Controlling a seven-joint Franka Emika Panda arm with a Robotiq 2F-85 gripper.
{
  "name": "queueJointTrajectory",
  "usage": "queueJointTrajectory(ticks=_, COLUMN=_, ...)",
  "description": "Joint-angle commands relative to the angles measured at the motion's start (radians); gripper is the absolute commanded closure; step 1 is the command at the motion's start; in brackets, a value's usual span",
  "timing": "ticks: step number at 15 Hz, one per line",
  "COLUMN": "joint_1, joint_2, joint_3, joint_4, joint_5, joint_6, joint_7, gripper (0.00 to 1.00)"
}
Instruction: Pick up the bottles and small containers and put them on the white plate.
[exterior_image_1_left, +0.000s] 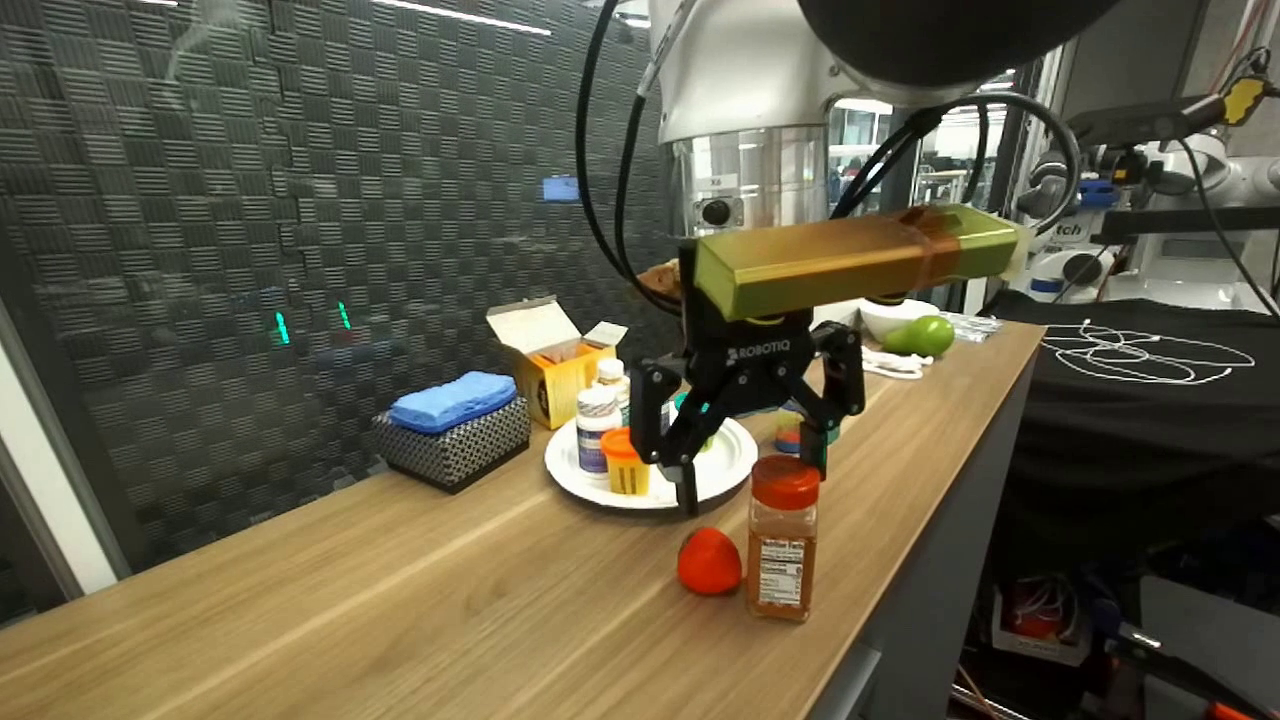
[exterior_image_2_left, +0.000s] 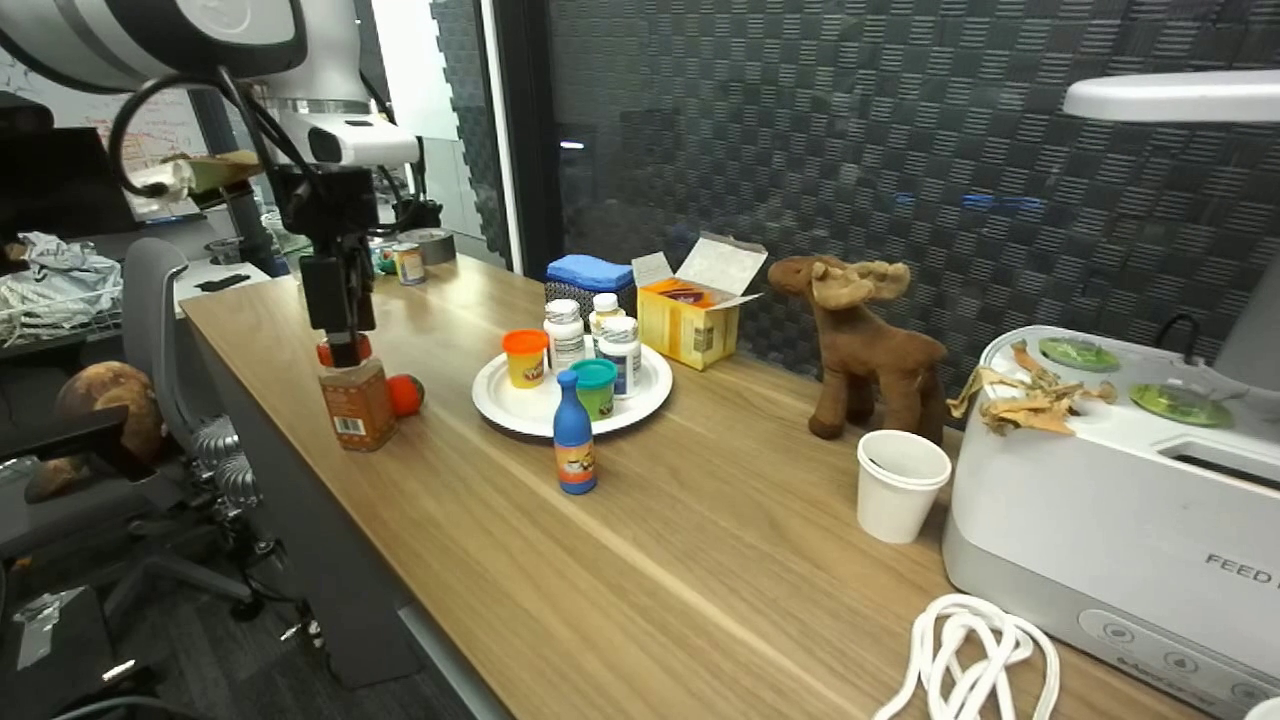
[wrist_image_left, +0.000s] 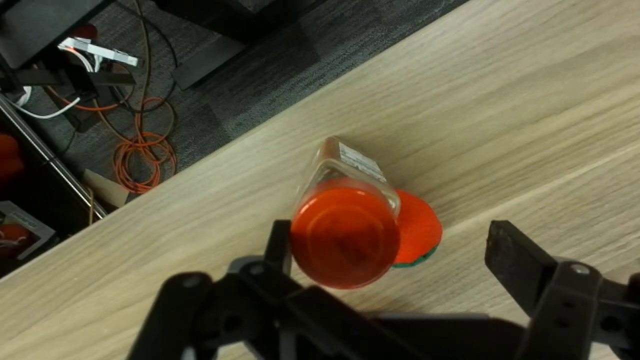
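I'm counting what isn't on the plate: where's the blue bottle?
In an exterior view, a little left of centre, the blue bottle stands upright on the table, just in front of the white plate and the green tub on it.

The arm (exterior_image_1_left: 735, 70) hangs in from the top in both exterior views. Its gripper (exterior_image_1_left: 750, 480) points down, the fingers (wrist_image_left: 519, 262) spread wide, well apart.

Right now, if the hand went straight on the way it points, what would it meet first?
Likely the red lid of the spice jar: the wrist view shows it between the open fingers, close beside one. Depth is unclear; that finger might graze it or slip past.
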Motion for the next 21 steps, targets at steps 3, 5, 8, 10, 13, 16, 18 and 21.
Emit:
queueJointTrajectory(ticks=3, joint_1=-0.004, joint_2=-0.028, joint_3=-0.003, joint_4=-0.011, joint_5=-0.022, joint_6=-0.058, joint_7=0.092, gripper=0.0)
queueJointTrajectory(ticks=5, joint_1=-0.005, joint_2=-0.028, joint_3=-0.005, joint_4=-0.013, joint_5=-0.012, joint_6=-0.076, joint_7=0.102, gripper=0.0)
queueJointTrajectory(ticks=8, joint_1=-0.005, joint_2=-0.038, joint_3=-0.007, joint_4=-0.017, joint_5=-0.005, joint_6=-0.088, joint_7=0.123, gripper=0.0)
queueJointTrajectory(ticks=10, joint_1=-0.004, joint_2=-0.049, joint_3=-0.006, joint_4=-0.021, joint_5=-0.001, joint_6=-0.092, joint_7=0.133, gripper=0.0)
queueJointTrajectory(ticks=13, joint_1=0.002, joint_2=-0.062, joint_3=0.002, joint_4=-0.02, joint_5=0.004, joint_6=-0.091, joint_7=0.154, gripper=0.0)
queueJointTrajectory(ticks=16, joint_1=0.004, joint_2=-0.067, joint_3=0.009, joint_4=-0.021, joint_5=0.008, joint_6=-0.078, joint_7=0.187, gripper=0.16)
queueJointTrajectory(ticks=18, joint_1=0.005, joint_2=-0.065, joint_3=0.011, joint_4=-0.023, joint_5=0.011, joint_6=-0.07, joint_7=0.204, gripper=0.3)
queueJointTrajectory(ticks=21, joint_1=0.003, joint_2=-0.058, joint_3=0.01, joint_4=-0.027, joint_5=0.009, joint_6=-0.06, joint_7=0.234, gripper=0.55)
